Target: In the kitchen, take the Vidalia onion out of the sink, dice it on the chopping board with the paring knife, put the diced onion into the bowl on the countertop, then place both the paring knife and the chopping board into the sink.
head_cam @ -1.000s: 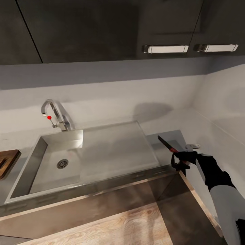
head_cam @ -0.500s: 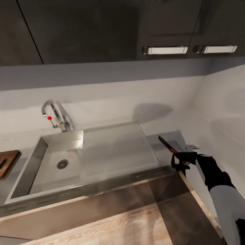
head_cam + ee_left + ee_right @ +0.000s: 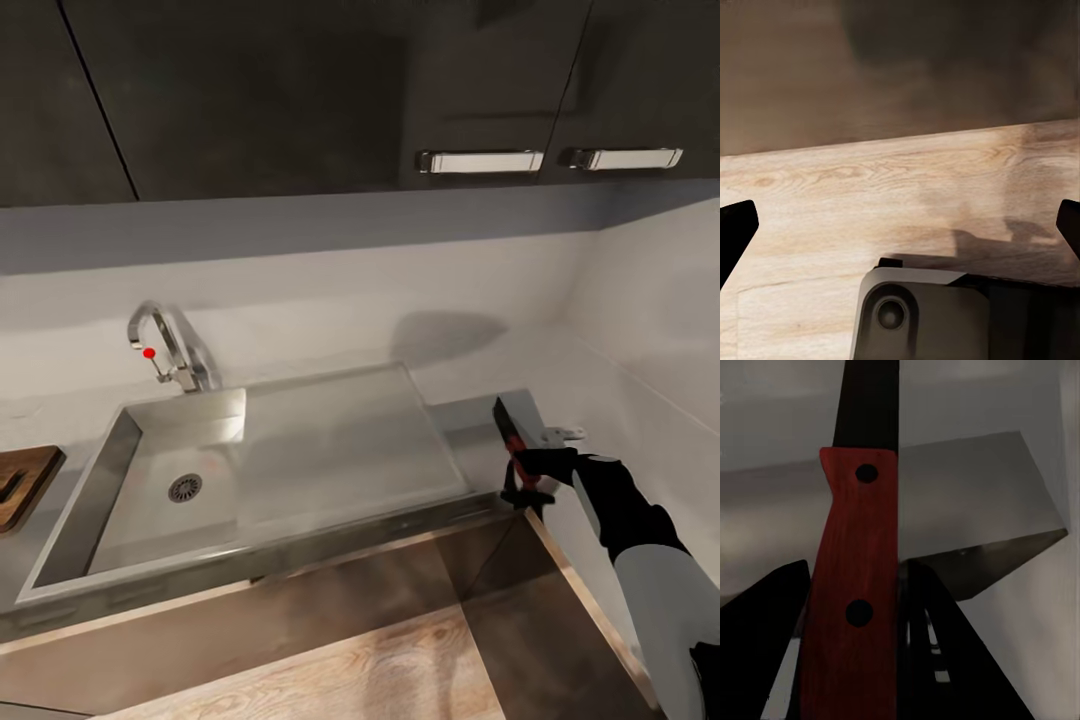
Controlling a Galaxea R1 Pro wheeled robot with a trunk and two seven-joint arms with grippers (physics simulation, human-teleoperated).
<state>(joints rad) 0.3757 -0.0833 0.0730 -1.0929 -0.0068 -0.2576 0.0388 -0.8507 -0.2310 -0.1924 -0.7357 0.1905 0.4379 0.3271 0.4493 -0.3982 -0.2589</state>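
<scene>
R arm outstretched, fingers (image 3: 524,484) round paring knife (image 3: 506,430), blade up.

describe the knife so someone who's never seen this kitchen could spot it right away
Start at the sink set in the countertop, then look past its right end. There the right gripper holds the knife by its handle, blade pointing up and away toward the back wall. Its red handle with two dark rivets and dark blade stand out against the grey around it.
</scene>
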